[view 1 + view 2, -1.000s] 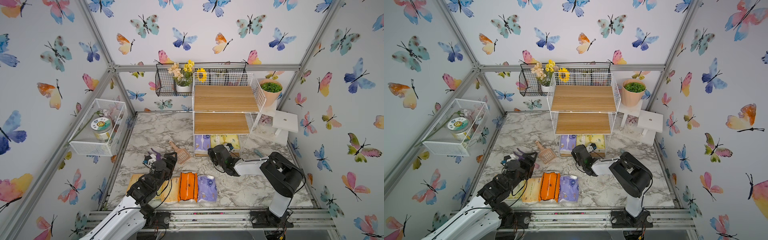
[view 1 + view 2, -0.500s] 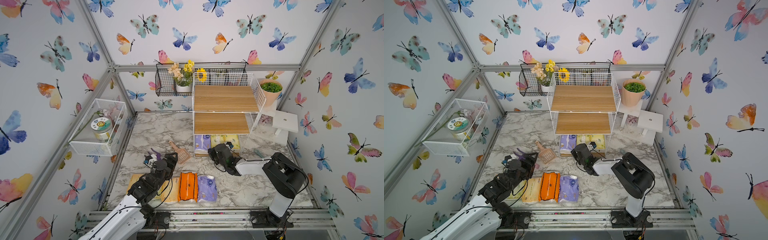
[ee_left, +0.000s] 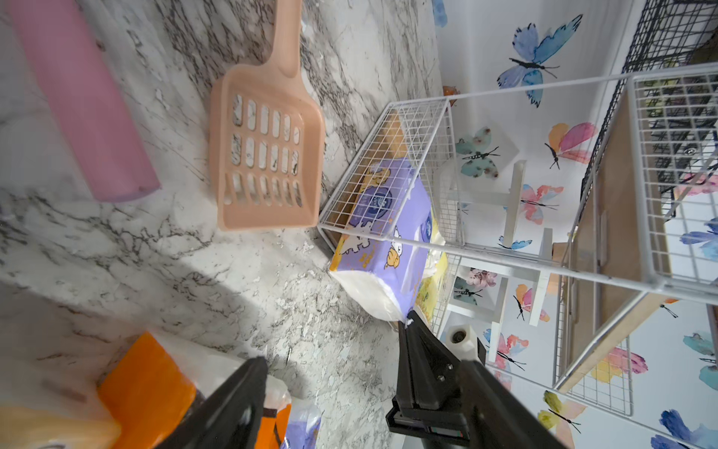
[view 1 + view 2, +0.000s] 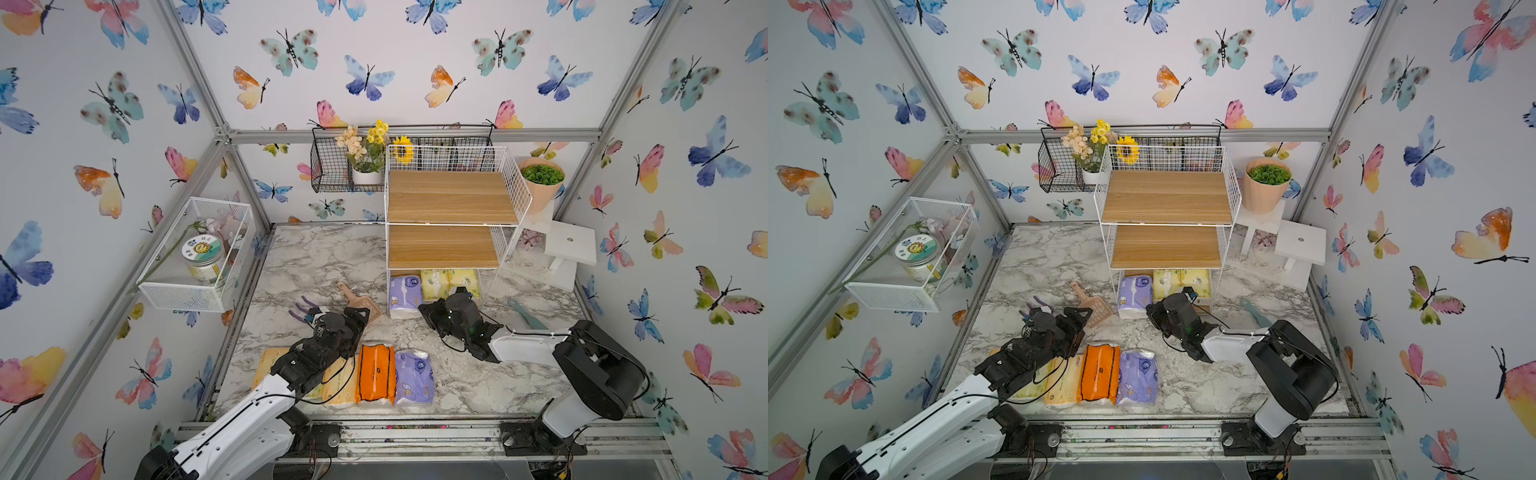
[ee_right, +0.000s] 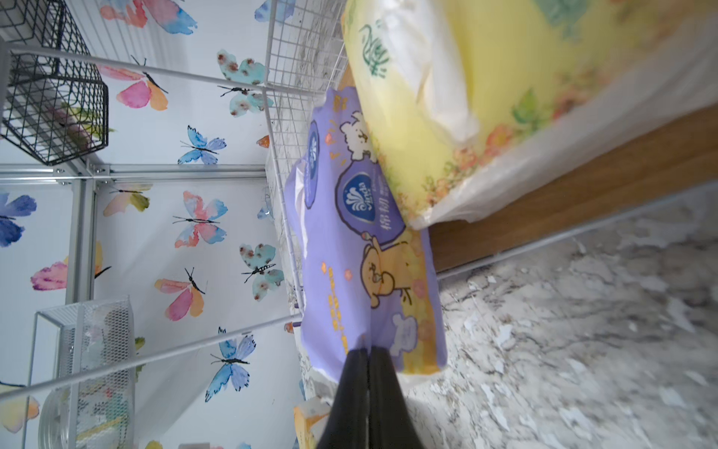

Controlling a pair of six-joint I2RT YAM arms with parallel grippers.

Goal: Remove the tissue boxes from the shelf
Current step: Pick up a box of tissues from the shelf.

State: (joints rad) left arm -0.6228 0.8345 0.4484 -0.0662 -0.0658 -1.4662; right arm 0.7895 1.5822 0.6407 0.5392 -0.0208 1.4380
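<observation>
Right gripper [image 5: 367,352] pinches lilac plastic-wrapped tissue pack [image 5: 361,248], lower centre; next, slide it off white wire shelf [image 4: 451,199]; left gripper [image 3: 333,337] wide

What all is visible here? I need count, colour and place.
shelf: one, white wire and wood, back of table.
lilac shelf pack: one, lilac, bottom tier.
yellow packs: apparently two, pale yellow, bottom tier.
front packs: at least four, orange, lilac, pale, table front.
scoop: one, peach, left of shelf.
black basket: one, black, back wall, with flowers.
white basket: one, white, left wall, with jar.
plant pot: one, peach, right of shelf.
left gripper: one, black, open, near scoop.
right gripper: one, black, shut on lilac shelf pack.
</observation>
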